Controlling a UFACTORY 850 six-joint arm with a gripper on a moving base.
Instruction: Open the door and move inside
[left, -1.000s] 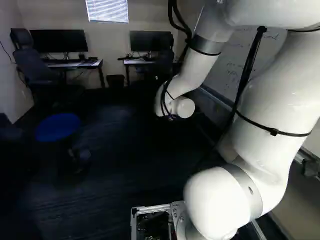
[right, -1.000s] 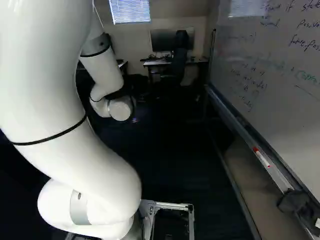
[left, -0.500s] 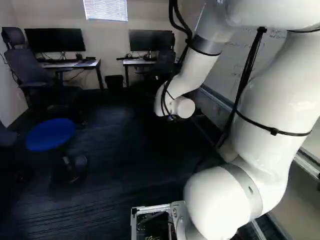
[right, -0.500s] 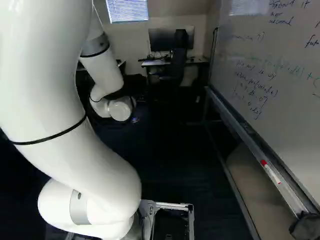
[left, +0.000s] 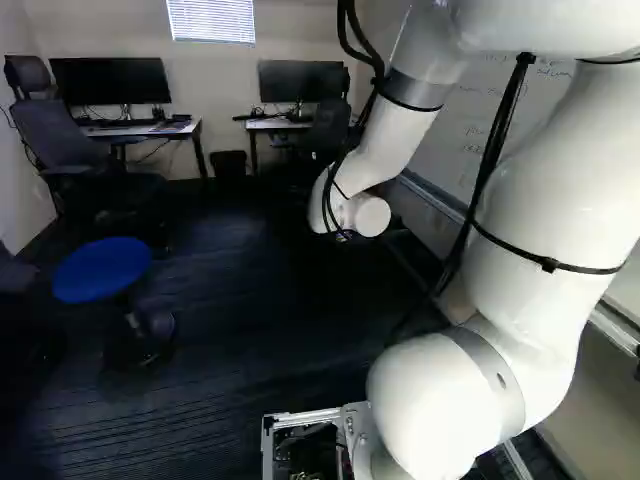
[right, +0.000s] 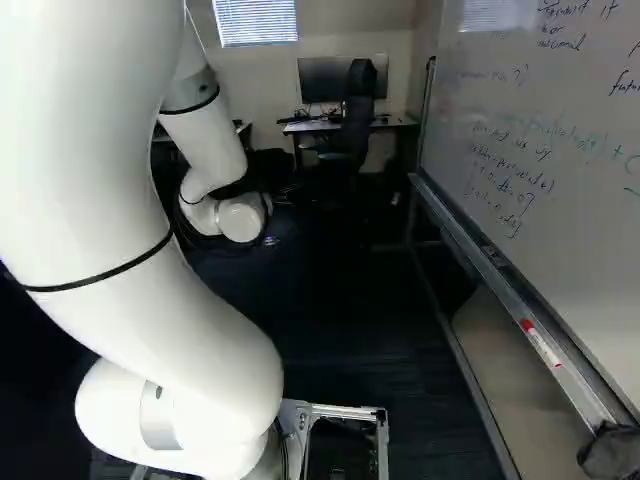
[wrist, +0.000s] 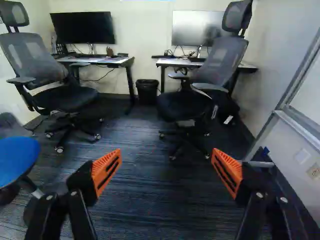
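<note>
No door shows in any view. My arm's wrist (left: 358, 208) hangs ahead of the base over dark carpet; it hides the gripper in the left base view. In the wrist view the gripper (wrist: 166, 172) stands wide open, its orange pads (wrist: 106, 171) far apart and nothing between them. Carpet (wrist: 150, 200) lies beyond the fingertips, and neither finger touches anything.
A blue stool (left: 102, 269) stands at the left of the left base view. Two office chairs (wrist: 187, 102) and two desks (wrist: 95, 60) line the far wall, a bin (wrist: 147, 91) between them. A whiteboard with a tray (right: 500, 285) runs along the right side.
The base has moved ahead a little, mostly in the first half second: stool and whiteboard tray look nearer. The arm holds the same pose against its lowest joint.
</note>
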